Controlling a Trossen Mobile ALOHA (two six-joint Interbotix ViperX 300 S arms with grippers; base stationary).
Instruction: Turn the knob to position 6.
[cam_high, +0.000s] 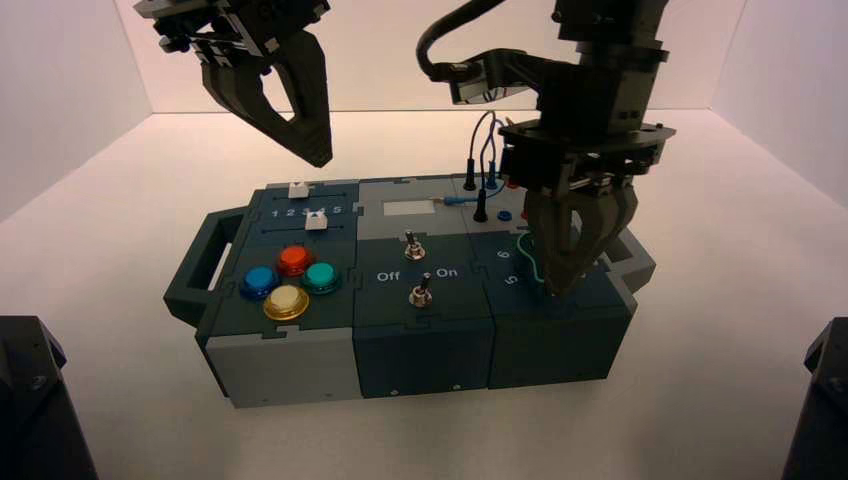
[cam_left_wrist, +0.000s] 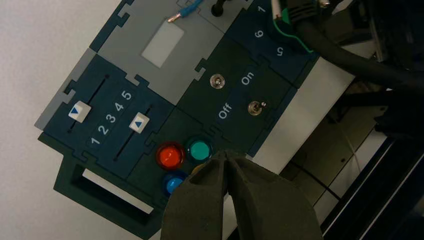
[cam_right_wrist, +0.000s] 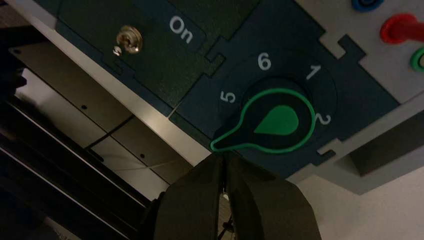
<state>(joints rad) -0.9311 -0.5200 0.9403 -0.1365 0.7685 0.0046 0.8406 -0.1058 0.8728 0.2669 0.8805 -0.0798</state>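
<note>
The knob (cam_right_wrist: 276, 121) is dark green with a bright green rim and a light green teardrop top. Its pointer arm ends beyond the white "5" (cam_right_wrist: 227, 96), toward the box's front edge. The white "6" (cam_right_wrist: 264, 61) lies further round the arc. My right gripper (cam_right_wrist: 224, 156) is shut and empty, its tips right at the end of the pointer arm. In the high view the right gripper (cam_high: 555, 285) covers most of the knob (cam_high: 527, 256). My left gripper (cam_high: 316, 152) is shut and empty, raised above the box's rear left.
Two metal toggle switches (cam_high: 420, 292) stand between "Off" and "On". Coloured push buttons (cam_high: 294, 260) and two sliders (cam_left_wrist: 139, 123) sit on the box's left part. Wires and plugs (cam_high: 481, 205) stand behind the knob. The box's handle (cam_high: 198, 262) sticks out left.
</note>
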